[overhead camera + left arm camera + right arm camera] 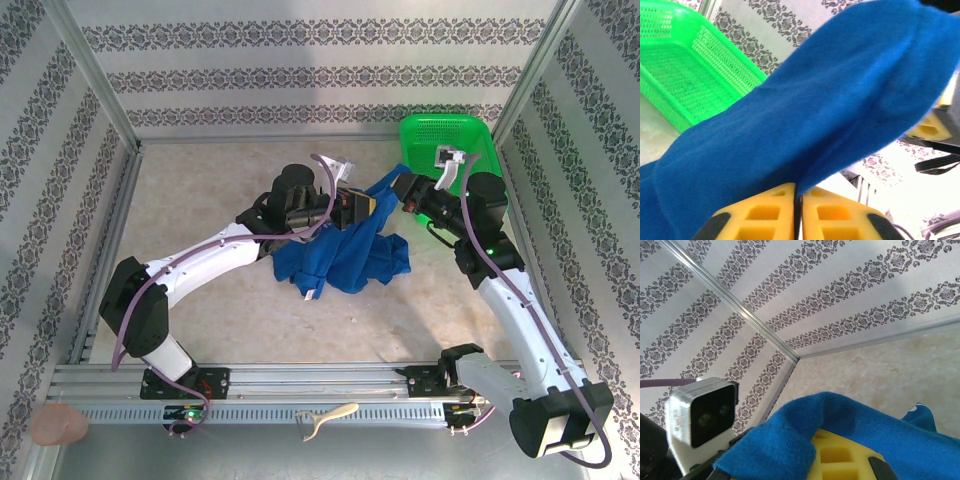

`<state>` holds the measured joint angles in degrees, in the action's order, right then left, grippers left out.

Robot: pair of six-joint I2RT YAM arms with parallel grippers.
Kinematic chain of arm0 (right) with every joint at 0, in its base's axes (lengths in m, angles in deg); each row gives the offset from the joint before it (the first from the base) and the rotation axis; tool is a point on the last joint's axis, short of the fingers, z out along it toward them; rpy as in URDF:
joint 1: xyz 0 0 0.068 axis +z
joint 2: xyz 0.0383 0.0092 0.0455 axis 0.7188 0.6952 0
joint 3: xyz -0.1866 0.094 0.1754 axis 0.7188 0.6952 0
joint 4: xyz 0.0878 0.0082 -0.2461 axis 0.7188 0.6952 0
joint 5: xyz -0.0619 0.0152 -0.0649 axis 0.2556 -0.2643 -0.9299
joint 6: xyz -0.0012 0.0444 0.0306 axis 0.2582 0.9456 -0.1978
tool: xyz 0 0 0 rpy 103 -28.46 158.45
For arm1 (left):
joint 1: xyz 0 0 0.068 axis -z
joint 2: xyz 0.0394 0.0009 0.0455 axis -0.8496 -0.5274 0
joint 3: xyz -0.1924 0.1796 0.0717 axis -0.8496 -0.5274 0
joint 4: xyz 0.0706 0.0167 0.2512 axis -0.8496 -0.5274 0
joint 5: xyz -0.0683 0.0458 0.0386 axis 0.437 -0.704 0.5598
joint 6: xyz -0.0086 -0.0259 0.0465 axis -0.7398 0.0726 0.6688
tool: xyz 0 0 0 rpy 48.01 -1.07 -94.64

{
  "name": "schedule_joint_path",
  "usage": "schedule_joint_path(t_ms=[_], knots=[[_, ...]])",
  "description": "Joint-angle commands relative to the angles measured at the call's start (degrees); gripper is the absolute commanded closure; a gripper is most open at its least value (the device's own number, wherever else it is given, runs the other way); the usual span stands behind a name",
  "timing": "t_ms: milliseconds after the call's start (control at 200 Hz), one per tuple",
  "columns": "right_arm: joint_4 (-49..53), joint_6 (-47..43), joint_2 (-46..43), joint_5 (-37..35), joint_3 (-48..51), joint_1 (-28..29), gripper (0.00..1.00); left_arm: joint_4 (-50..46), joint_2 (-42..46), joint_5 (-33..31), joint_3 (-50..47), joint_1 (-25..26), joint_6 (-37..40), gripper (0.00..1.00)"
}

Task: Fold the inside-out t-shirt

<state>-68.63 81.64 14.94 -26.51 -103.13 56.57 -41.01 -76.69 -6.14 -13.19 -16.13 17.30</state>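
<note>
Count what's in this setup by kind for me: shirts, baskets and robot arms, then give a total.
Royal-blue soft cloth t-shirt: 1
Bright green perforated plastic basket: 1
White jointed robot arms: 2
Total: 4

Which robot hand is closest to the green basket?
The right gripper. It sits at the near edge of the green basket, while the left gripper is farther off, across the blue t-shirt.
</note>
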Motion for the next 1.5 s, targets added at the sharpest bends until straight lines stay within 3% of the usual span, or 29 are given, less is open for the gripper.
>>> schedule_joint_path(t_ms=[0,235,335,415,485,659,869,1054,1494], knots=[[-3.5,0.3,0.8,-0.8,1.0,-0.2,1.0,-0.8,0.4,2.3,2.7,1.0,0.3,1.0],[-2.8,-2.1,6.1,-5.6,1.6,-0.2,1.0,0.6,4.3,1.2,4.0,0.6,-8.6,1.0],[-1.2,-3.5,8.8,-7.0,0.5,-0.2,1.0,2.0,5.6,-0.8,4.2,-0.3,-17.1,1.0],[2.4,-6.2,9.4,-7.0,-1.5,0.1,0.57,2.1,6.5,-4.4,3.9,-1.1,-24.3,1.0],[5.5,-8.1,6.9,-9.2,-1.7,0.5,0.45,2.2,7.2,-7.9,3.0,-1.6,-30.1,1.0],[10.0,-10.9,-4.4,-15.0,2.2,3.9,0.48,1.4,8.5,-16.1,-0.1,-1.8,-41.4,1.0],[8.9,-21.8,-11.2,-23.6,6.2,18.8,0.47,-0.4,10.7,-22.8,-2.7,-1.7,-52.3,1.0],[10.2,-31.2,-4.8,-25.6,0.9,25.0,0.44,-3.0,12.9,-24.5,-2.8,-1.8,-55.2,1.0],[12.1,-45.8,11.6,-32.3,-11.9,29.3,0.39,-3.5,14.9,-23.9,-3.8,-1.7,-57.9,1.0]])
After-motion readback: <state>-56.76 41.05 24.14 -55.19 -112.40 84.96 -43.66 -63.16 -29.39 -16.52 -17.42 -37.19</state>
